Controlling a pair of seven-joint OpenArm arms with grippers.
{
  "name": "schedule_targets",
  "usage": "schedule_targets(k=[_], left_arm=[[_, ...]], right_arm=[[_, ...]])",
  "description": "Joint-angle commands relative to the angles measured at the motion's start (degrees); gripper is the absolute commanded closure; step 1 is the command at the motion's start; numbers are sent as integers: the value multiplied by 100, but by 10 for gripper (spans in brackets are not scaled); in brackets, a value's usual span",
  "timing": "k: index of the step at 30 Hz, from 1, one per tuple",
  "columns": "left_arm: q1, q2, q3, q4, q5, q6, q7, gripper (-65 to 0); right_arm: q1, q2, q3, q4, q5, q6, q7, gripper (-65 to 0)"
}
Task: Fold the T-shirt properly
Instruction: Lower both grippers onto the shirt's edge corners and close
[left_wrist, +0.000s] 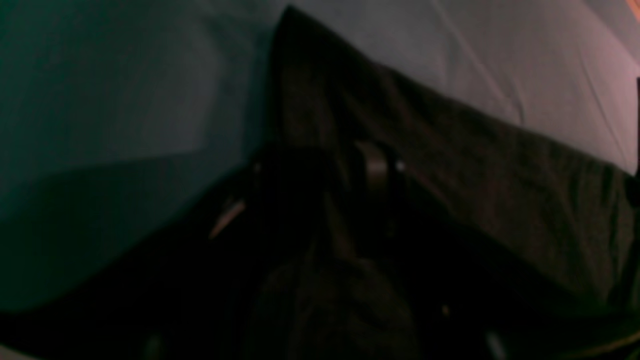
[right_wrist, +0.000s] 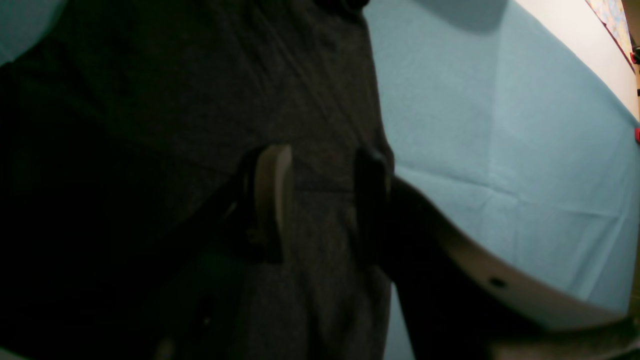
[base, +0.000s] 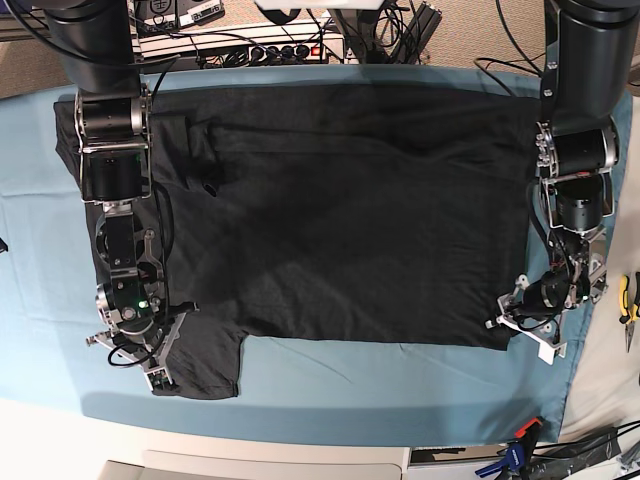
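I see the large black fabric T-shirt (base: 340, 210) spread flat on the teal-covered surface (base: 400, 385). The right pincer (right_wrist: 320, 185) stands apart astride a sleeve hem; the left pincer (base: 522, 322) is part open.

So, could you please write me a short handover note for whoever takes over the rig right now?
Right end effector: open, fingers apart over the near short sleeve, nothing lifted.
Left end effector: low at the near hem corner on the other side. It is part open.
Things: the plain black soft fabric T-shirt lies spread flat on the teal blue table cloth, plain side up.
Done: the shirt is laid out.
Left: every fold. Probably grip the sleeve and hem corner first.
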Motion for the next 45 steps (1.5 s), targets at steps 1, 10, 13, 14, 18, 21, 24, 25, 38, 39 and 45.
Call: schedule_targets(k=[1,10,13,14,18,21,24,25,38,39,45], left_arm=[[-153,-35,-7,55,22,-20,87,-245],[-199,-35,-7,55,-59,-173,26,-8],[-199,-37,-7,55,-59,-173,-76,0],[-199,-37,-7,55,-59,-170,-79,0],[-199,-37,-7,55,-57,-170,-109,0],[-199,-37,-7,55,-57,-170,-118,0],[-199,-37,-7,55,-57,-173,-116,0],[-199,-37,-7,55,-57,-170,-116,0],[-199,-35,-7,55,-61,-177,-120,0],[-199,-35,-7,55,-61,-195,-118,0],[-197,-55,-7,55,-61,-323,-116,0]], right_arm=[[205,63,24,103,-28,-44,83,-208],[205,63,24,103,-28,-44,83,-208],[205,66,24,103,-28,-44,83,-208],[205,66,24,103,-28,-44,85,-208],[208,63,24,103,-31,-44,90,-208],[208,63,72,103,-35,-57,90,-208],[210,63,385,98,-52,-212,168,-209],[210,63,568,94,-48,-212,205,-216],[457,81,2824,-1615,688,-79,1368,-338],[509,83,2839,-1773,719,-70,1484,-362],[750,98,2826,-2288,721,-90,1954,-392]])
